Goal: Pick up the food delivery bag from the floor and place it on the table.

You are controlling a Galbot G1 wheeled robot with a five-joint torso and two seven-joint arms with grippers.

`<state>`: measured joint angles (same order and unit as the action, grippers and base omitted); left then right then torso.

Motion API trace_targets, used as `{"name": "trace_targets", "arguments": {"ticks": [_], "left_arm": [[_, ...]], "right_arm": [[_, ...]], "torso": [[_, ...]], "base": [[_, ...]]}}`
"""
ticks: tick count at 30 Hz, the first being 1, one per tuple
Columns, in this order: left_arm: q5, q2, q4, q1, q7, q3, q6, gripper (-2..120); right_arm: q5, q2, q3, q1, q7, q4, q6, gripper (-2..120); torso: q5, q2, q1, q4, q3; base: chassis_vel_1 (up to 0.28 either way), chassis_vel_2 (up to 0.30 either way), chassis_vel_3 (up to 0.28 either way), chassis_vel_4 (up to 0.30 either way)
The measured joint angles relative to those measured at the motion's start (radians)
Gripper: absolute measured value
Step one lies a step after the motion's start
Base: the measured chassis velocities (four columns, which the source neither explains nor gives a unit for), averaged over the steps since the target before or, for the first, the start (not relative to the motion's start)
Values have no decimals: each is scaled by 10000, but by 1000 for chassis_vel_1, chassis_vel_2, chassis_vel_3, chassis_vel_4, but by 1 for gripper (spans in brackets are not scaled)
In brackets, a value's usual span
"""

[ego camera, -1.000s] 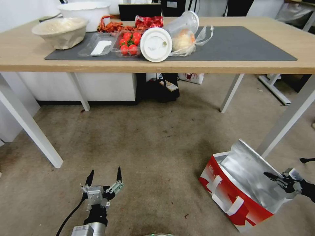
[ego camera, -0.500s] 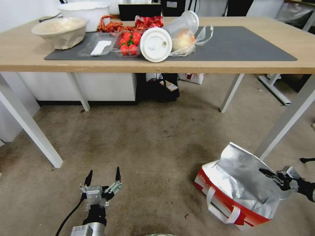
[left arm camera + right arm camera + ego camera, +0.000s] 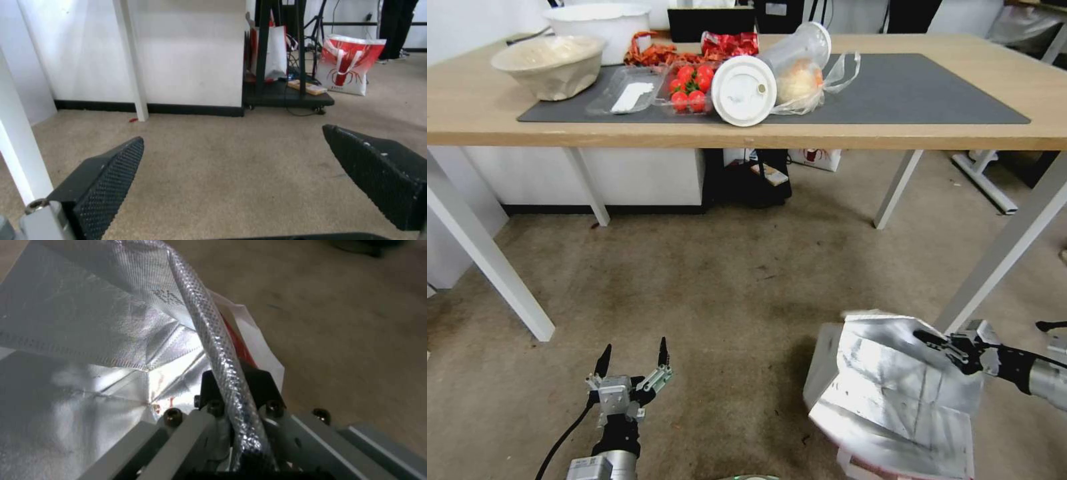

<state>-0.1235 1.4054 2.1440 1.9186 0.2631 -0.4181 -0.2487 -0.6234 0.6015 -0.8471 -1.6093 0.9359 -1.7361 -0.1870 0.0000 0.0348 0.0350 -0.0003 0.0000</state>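
Note:
The food delivery bag [image 3: 894,393] hangs tilted over the floor [image 3: 727,300] at the lower right, its crinkled silver foil lining facing me and a strip of red along its bottom edge. My right gripper [image 3: 937,339] is shut on the bag's upper rim. In the right wrist view that gripper [image 3: 231,386] pinches the embossed foil rim of the bag [image 3: 89,340], with red and white paper behind it. My left gripper [image 3: 630,357] hovers open low over the carpet at the lower left, nothing between its fingers [image 3: 102,186]. The table [image 3: 467,107] stretches across the top.
The dark grey mat [image 3: 907,87] has free room on its right half; bowls, a tomato punnet [image 3: 688,87], a white lid [image 3: 744,90] and a clear bag sit on the left half. A white table leg [image 3: 1000,247] stands just behind the bag. Another red-and-white bag [image 3: 347,65] stands under the table.
My right gripper has moved up and to the left, pulling the bag's rim with it. The bag has tipped so its red side and handles turned away and the foil faces me.

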Motion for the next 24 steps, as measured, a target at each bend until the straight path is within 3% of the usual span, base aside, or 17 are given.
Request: {"name": "trace_targets", "arguments": {"ticks": [2, 5, 14, 24], "left_arm": [[0, 12, 1, 11, 4, -13, 1, 100], [4, 49, 16, 23, 25, -43, 5, 100], [-25, -5, 18, -25, 60, -9, 128, 100], [-372, -87, 345, -30, -87, -17, 446, 100]], "right_arm": [[-58, -149, 30, 92, 166, -60, -50, 0], [-130, -1137, 89, 855, 1548, -168, -144, 0], [-211, -2129, -452, 1376, 3804, 5, -137, 0], [-601, -2199, -599, 1434, 4292, 11, -225, 0]], "torso": [[0, 0, 0, 1, 0], [0, 0, 0, 5, 0], [0, 0, 0, 2, 0], [0, 0, 0, 3, 0]], "base": [[0, 0, 0, 0], [0, 0, 0, 0], [0, 0, 0, 0], [0, 0, 0, 0]]}}
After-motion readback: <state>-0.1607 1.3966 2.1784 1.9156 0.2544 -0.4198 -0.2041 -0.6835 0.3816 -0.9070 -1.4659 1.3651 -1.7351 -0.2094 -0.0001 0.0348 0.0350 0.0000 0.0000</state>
